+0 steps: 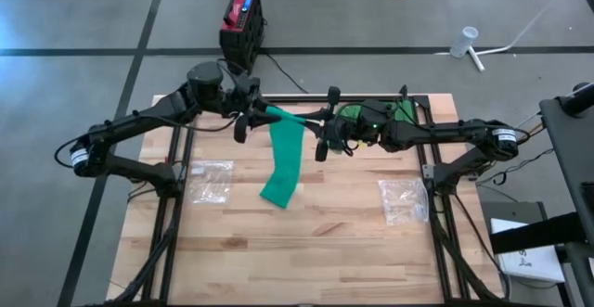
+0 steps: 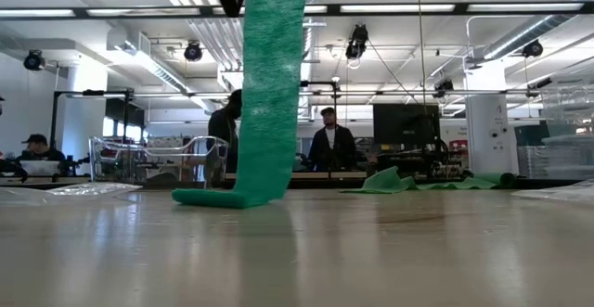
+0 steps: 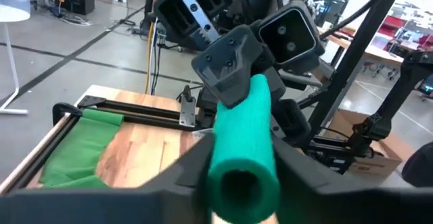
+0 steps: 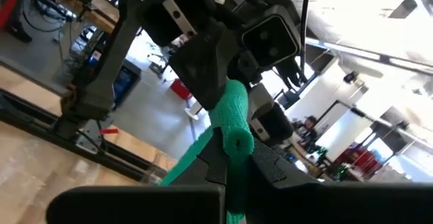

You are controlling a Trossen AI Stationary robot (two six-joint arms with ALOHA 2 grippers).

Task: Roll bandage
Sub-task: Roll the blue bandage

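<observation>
Bandage [image 1: 282,163]: green, stretchy-looking crepe strip — partly rolled, partly loose.
Rolled part [image 3: 242,143]: a tight green cylinder with a hollow dark centre, held up above the table, lying roughly level.
Loose tail [image 2: 269,84]: hangs straight down from the roll as a flat band.
Tail end [image 2: 218,197]: reaches the wooden tabletop and folds over flat — near the table's middle.

Two dark, matte arms of rounded jointed segments; silver rings at the rear joints; black angular fingers [image 3: 226,61]; boxy wrist housings behind them.
</observation>
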